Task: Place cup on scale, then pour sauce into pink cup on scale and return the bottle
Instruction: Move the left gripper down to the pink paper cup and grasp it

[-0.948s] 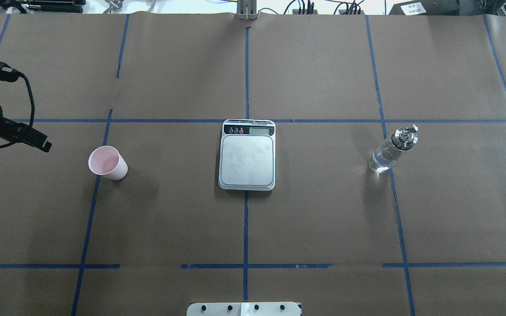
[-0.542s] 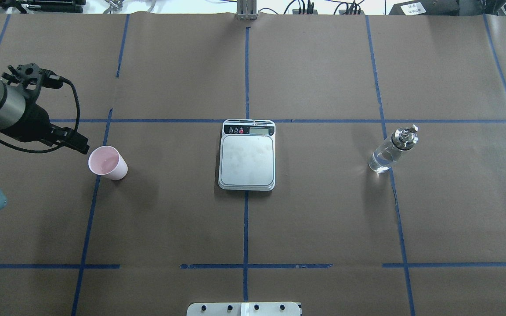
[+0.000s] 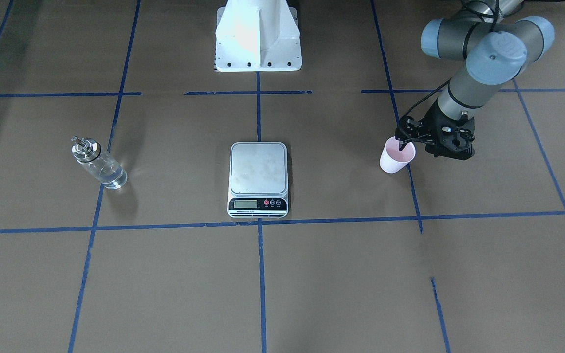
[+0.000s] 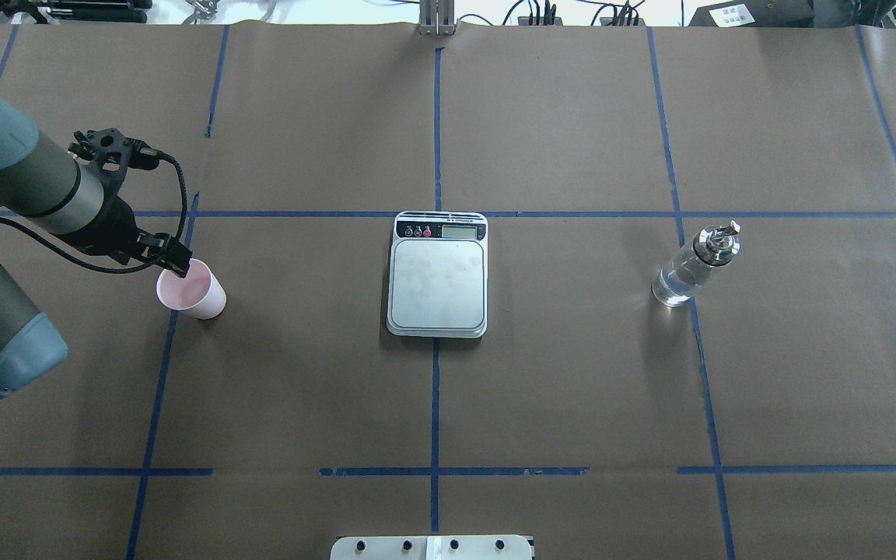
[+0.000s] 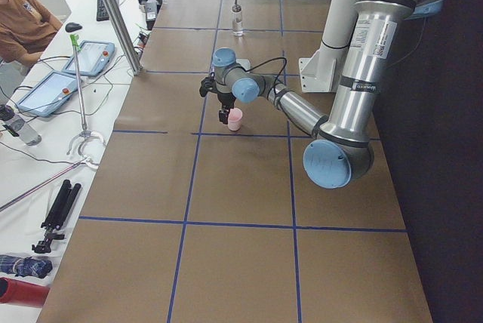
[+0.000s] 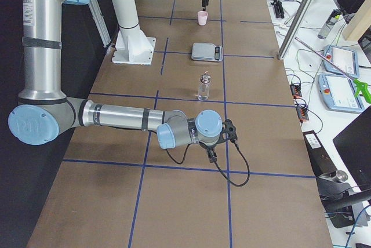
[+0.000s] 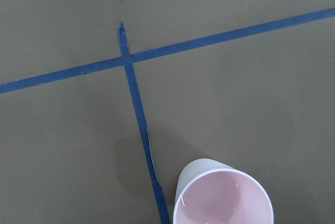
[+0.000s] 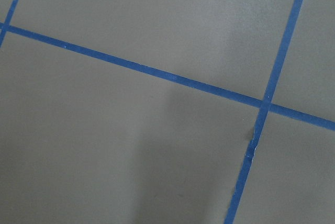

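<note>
The pale pink cup point(image 4: 193, 294) stands upright on the brown paper at the left, apart from the scale; it also shows in the front view point(image 3: 396, 159) and at the bottom of the left wrist view point(image 7: 222, 198). My left gripper point(image 4: 180, 267) hangs straight down over the cup's near-left rim, one thin fingertip point(image 3: 401, 145) over its mouth; it looks open and holds nothing. The scale point(image 4: 437, 284) lies in the middle with a bare platform. The bottle point(image 4: 689, 268), with clear sauce inside, stands at the right. My right gripper point(image 6: 211, 155) shows only in the right side view and at the top edge of the left view; I cannot tell its state.
Blue tape lines cross the brown paper point(image 4: 572, 389). The robot's white base point(image 3: 258, 44) stands at the table's near middle edge. Tablets, cables and a seated person point(image 5: 23, 21) are beyond the far edge.
My left arm has swung in from the left edge toward the cup, and its gripper tip has reached the cup's rim. Cup, scale and bottle have not moved.
</note>
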Available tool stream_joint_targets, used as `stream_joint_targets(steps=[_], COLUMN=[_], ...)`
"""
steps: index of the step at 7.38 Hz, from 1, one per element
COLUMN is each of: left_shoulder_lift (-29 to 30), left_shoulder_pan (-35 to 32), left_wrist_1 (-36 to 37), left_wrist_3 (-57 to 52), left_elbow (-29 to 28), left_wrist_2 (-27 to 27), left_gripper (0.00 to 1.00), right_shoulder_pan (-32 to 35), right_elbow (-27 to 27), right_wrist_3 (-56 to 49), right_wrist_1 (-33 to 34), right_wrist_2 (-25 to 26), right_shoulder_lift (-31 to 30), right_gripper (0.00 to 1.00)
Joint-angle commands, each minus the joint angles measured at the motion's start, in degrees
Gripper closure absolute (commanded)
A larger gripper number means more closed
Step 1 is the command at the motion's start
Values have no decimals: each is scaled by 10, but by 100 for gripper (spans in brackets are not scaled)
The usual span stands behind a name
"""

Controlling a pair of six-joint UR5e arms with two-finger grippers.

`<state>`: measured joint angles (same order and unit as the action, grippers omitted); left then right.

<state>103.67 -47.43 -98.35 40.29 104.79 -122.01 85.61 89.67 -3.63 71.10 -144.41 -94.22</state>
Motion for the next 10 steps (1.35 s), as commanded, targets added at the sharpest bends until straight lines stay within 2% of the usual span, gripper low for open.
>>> stream_joint_targets(steps=[1,3,7,8,9,10], left_shoulder_lift=[5,7,8,8,9,11], left_shoulder_pan=[5,8,17,18,20,20], left_wrist_1=[-2,-2,-3,-2,-3,-2], left_wrist_3=[-2,-2,-3,-2,-2,-3], left_elbow=[-20,-21,-33,-34,-34,-35], left_wrist_2=[-2,-3,-3,-3,-4,-5], left_gripper=[18,30,33,40,60,98], right_shoulder_pan=[0,0,0,-1,0,-1], right_elbow=[0,0,-1,-1,-1,-1], right_wrist_3=[0,0,-1,-1,-1,-1], right_wrist_1=[0,0,0,0,0,0], right_wrist_2=[0,0,2,2,2,2], right_shoulder_lift=[0,1,2,2,2,2], right_gripper=[0,0,0,0,0,0])
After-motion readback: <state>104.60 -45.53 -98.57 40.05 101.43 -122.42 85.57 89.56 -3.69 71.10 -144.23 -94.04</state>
